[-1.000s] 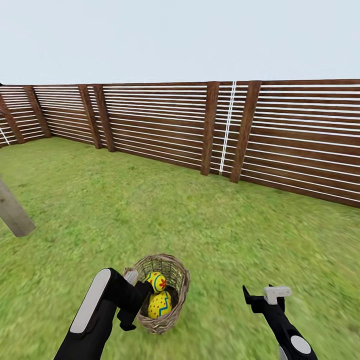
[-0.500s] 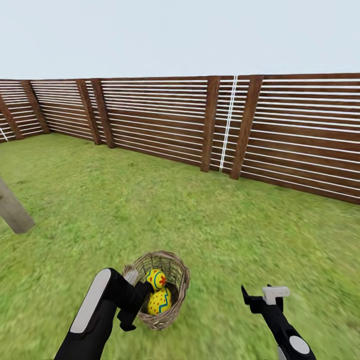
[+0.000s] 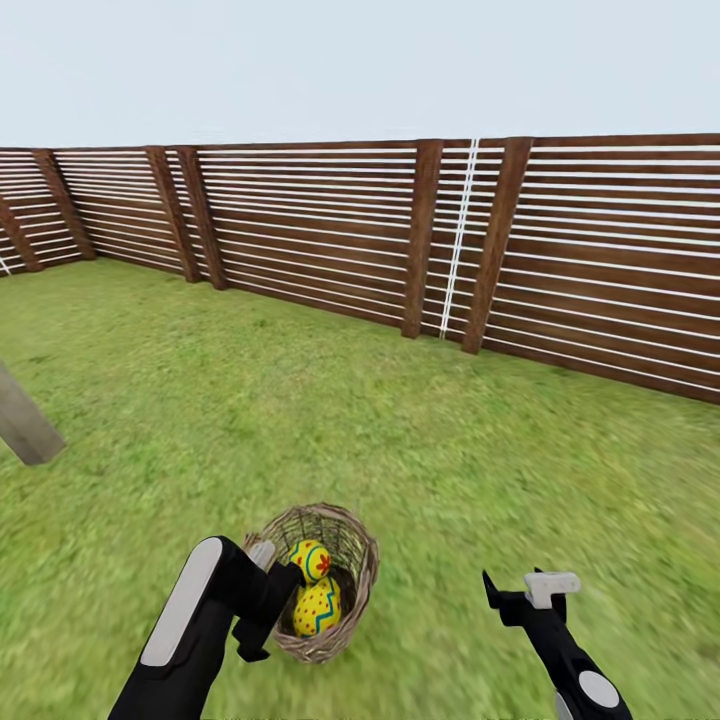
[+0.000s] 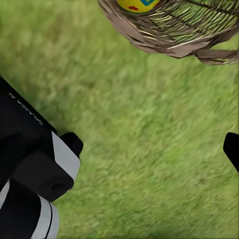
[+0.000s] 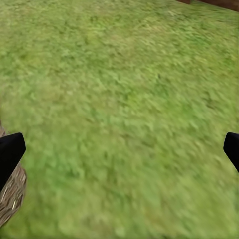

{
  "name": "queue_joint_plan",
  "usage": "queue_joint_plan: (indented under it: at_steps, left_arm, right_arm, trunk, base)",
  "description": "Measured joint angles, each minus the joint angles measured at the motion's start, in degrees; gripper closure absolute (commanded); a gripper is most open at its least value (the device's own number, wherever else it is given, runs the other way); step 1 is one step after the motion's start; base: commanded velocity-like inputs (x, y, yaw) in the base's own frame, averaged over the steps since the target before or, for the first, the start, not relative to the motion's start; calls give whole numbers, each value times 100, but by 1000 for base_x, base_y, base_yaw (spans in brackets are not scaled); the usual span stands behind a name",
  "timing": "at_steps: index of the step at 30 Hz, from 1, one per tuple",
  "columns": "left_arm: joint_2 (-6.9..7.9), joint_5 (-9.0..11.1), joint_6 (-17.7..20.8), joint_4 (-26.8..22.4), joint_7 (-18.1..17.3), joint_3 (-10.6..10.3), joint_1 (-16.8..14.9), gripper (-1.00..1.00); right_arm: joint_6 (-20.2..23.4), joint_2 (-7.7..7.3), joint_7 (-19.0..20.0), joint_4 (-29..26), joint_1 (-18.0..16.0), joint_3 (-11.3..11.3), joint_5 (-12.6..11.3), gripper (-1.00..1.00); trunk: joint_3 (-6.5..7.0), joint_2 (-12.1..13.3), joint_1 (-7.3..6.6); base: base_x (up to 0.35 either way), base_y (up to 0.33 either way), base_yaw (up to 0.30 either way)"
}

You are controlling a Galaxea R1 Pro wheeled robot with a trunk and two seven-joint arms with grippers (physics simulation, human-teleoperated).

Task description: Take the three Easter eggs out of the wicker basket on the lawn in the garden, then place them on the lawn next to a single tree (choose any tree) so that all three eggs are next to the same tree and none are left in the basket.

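Presently left gripper (image 3: 262,600) beside wicker basket (image 3: 352,598), right gripper (image 5: 119,152): both jaws open, empty. Descend vertically onto top egg (image 3: 311,560), avoiding rim.

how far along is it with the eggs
Nothing looks done yet: two eggs, one above the other, show inside the wicker basket; a third can't be made out. In hand: the left pincer sits at the basket's rim, the right pincer open over grass. Left: lifting every egg out and carrying them to one tree.
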Motion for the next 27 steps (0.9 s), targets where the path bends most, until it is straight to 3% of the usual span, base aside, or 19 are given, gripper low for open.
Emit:
queue_joint_plan:
  at_steps: [8, 13, 27]
  left_arm:
    - [7, -61, 0, 11, 7, 4, 0, -100]
    - [7, -214, 0, 10, -7, 10, 0, -100]
    - [44, -260, 25, 4, -429, 8, 0, -100]
  right_arm:
    - [-8, 0, 5, -9, 0, 0, 0, -100]
    - [-9, 0, 0, -9, 0, 0, 0, -100]
    - [-11, 0, 0, 0, 0, 0, 0, -100]
  trunk:
    - [-74, 0, 0]
    - [-120, 0, 0]
    - [-249, 0, 0]
  base:
    - [3, -1, 0]
    - [0, 0, 0]
    - [0, 0, 0]
